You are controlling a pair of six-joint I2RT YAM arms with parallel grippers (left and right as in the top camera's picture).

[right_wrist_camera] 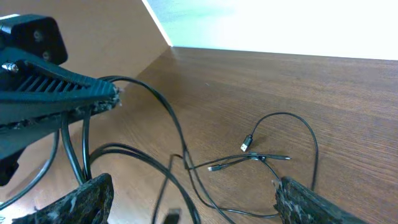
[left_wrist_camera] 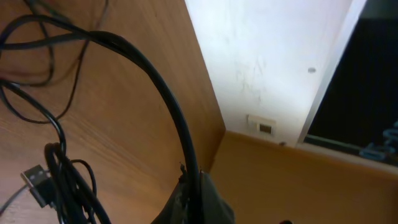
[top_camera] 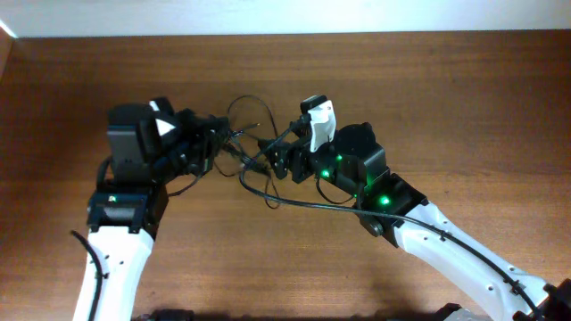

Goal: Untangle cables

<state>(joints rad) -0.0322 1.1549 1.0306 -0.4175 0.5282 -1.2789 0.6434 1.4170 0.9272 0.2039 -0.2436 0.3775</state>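
Note:
Several thin black cables point(top_camera: 252, 143) lie tangled on the wooden table between the two arms. My left gripper point(top_camera: 217, 141) is shut on one cable point(left_wrist_camera: 163, 93). That cable arcs up from the closed fingertips point(left_wrist_camera: 196, 198) and runs off to the left. Beside it hangs a bundle with a silver USB plug point(left_wrist_camera: 36, 181). My right gripper point(right_wrist_camera: 193, 200) stands wide open well above the table, with cable strands point(right_wrist_camera: 205, 186) passing between its fingers point(right_wrist_camera: 87, 200) untouched. In the right wrist view the left gripper point(right_wrist_camera: 93, 98) pinches its cable at the upper left. A loose loop with a plug point(right_wrist_camera: 247, 144) lies beyond.
The table's back edge meets a white wall point(left_wrist_camera: 273, 56) with a small socket point(left_wrist_camera: 265, 126). Thicker black wire from the right arm point(top_camera: 419, 227) trails across the wood point(top_camera: 303, 203). Bare wood point(top_camera: 464, 98) lies to the right of the tangle.

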